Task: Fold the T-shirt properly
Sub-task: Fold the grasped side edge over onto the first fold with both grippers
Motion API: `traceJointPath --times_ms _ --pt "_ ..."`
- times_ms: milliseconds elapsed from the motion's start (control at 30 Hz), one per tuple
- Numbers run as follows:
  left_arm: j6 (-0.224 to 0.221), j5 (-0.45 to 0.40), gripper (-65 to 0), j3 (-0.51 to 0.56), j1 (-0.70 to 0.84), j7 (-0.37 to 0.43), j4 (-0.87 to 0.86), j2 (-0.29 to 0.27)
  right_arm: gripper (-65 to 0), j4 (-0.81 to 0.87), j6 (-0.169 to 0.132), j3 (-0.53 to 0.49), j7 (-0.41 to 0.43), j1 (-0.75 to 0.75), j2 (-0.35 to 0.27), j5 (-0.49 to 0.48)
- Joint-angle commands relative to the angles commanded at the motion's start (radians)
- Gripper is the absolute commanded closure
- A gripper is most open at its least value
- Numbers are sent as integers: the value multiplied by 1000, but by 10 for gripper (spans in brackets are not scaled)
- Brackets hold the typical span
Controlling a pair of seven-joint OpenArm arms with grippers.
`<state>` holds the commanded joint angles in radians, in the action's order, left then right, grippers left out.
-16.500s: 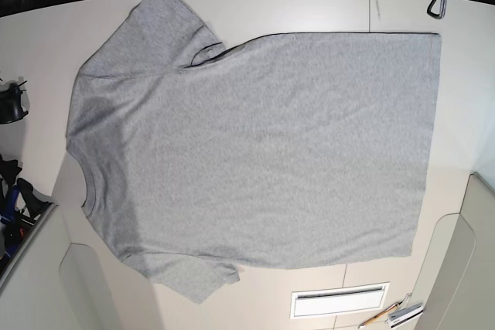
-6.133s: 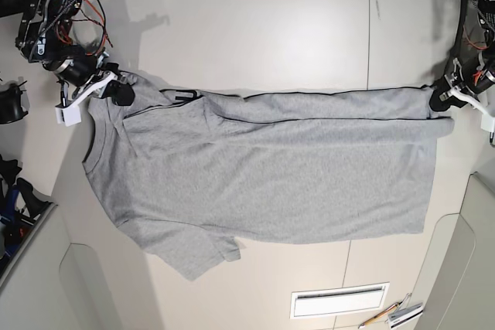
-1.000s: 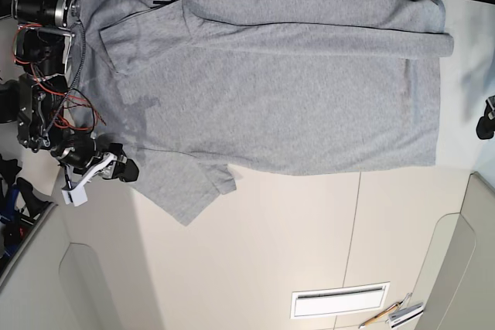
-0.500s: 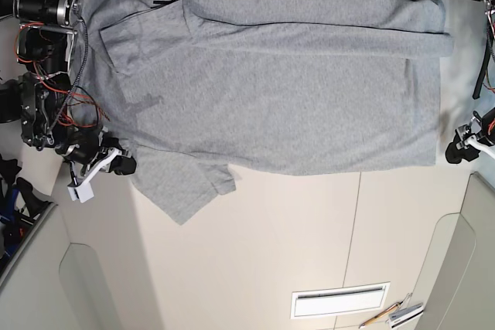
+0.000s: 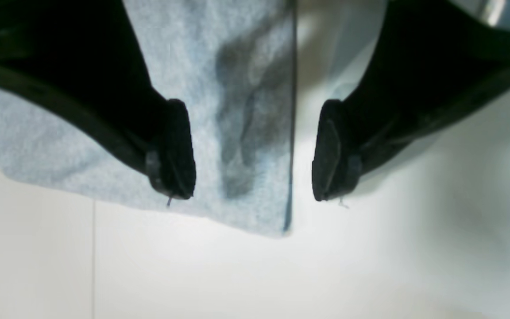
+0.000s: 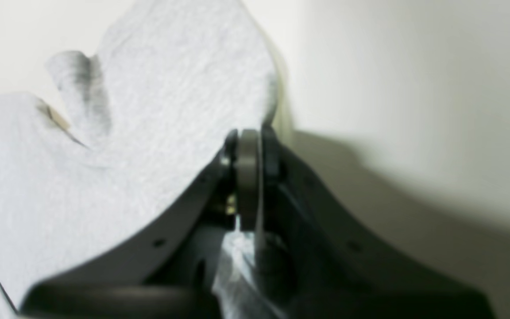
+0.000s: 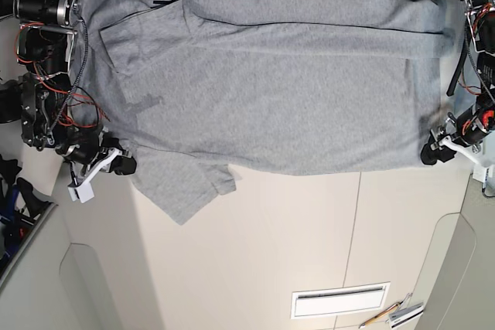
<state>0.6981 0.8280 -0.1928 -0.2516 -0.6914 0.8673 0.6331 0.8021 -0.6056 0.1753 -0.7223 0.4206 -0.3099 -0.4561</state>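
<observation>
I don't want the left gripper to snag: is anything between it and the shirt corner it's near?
Nothing visible. The left gripper stands open, its jaws to either side of the T-shirt's bottom hem near the corner.

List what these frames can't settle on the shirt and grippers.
- Lettering on the T-shirt: none visible in any view; its underside lies hidden.
- Neckline: base view, behind the right arm.
- Cloth between the right gripper's fingers: right wrist view, blurred and covered by them.
- Writing on the slip near the pencil: base view, too small.
</observation>
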Motion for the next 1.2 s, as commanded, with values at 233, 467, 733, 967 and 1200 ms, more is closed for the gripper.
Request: traceJointPath --times_ms 233,467,733,967,1200 --pt "0 70 -451 0 0 -102 0 -10 0 0 0 0 0 0 0 0" --pt "0 184 -451 0 0 -205 0 -10 0 0 0 0 0 0 0 0" --pt "0 231 -150 0 0 -247 0 -10 0 0 0 0 0 0 0 0" --pt "0 230 0 0 -11 -226 2 -6 0 11 7 0 8 3 -1 -9" --pt "0 231 0 0 -53 -317 39 27 0 127 7 0 -77 3 -9 -72"
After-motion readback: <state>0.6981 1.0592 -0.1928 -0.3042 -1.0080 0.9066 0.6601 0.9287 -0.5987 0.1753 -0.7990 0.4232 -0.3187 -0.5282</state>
